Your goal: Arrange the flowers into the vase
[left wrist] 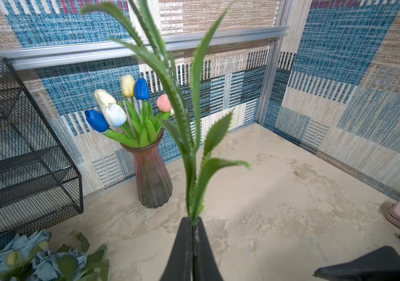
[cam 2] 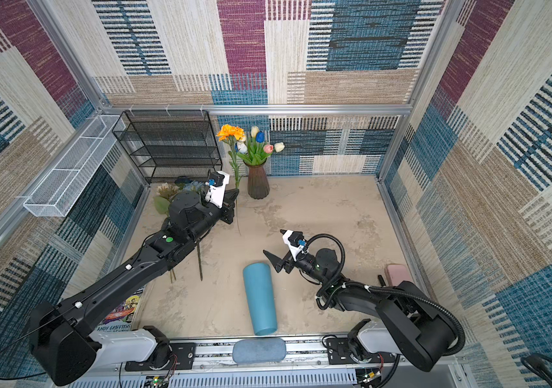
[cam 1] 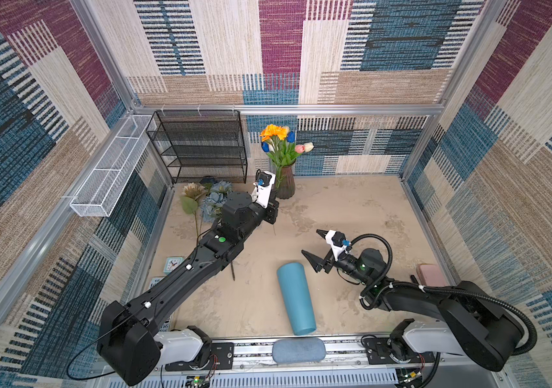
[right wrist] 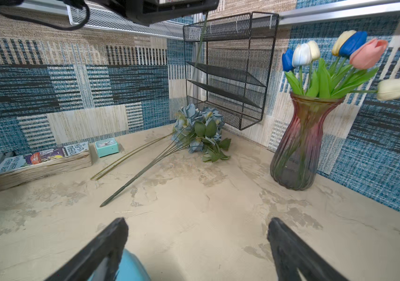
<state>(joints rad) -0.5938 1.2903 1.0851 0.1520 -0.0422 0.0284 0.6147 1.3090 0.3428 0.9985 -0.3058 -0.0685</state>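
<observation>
Left wrist view: left fingers [left wrist: 181,248] pressed together, pinching the orange flower stem [left wrist: 189,155] low down; stem stands upright, leafy, near the vase [left wrist: 153,175] but outside it. The vase holds tulips [left wrist: 125,107]. Other arm: right fingers [right wrist: 106,245] spread wide, empty, above the bench [right wrist: 194,219], teal cup [right wrist: 133,270] just beside one tip. A blue rose bunch [right wrist: 199,129] lies on the bench by the black mesh rack [right wrist: 228,65].
</observation>
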